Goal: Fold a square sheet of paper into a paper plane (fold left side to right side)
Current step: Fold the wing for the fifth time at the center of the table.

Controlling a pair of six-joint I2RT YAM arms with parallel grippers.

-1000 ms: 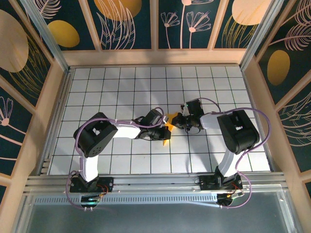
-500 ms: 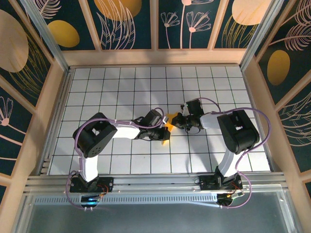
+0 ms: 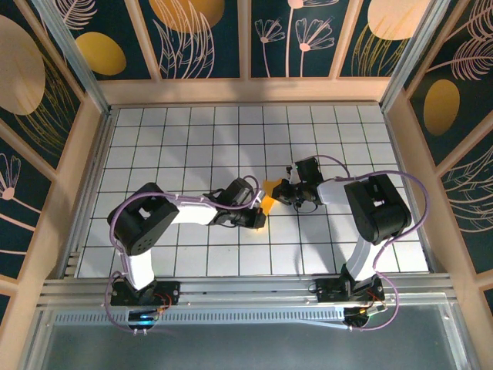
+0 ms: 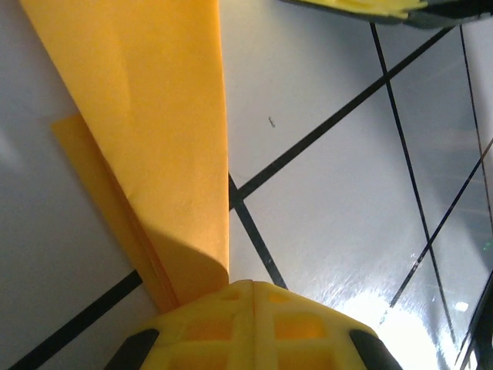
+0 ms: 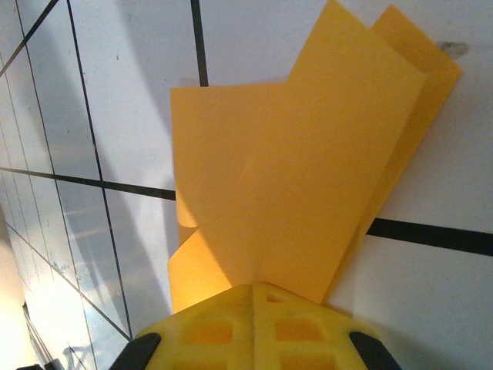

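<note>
Orange-yellow sheet of paper (image 3: 267, 202), folded into overlapping layers, lies flat near the middle of the white-tiled counter (image 3: 169, 131). My left jaws are shut and pressing along its end towards the counter's near edge. My right jaws are shut and pressing down on its side facing the counter's right edge.

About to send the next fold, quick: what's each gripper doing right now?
Left gripper: closed, pressing along the folded paper.
Right gripper: closed, pressing down on the same folded paper.
</note>
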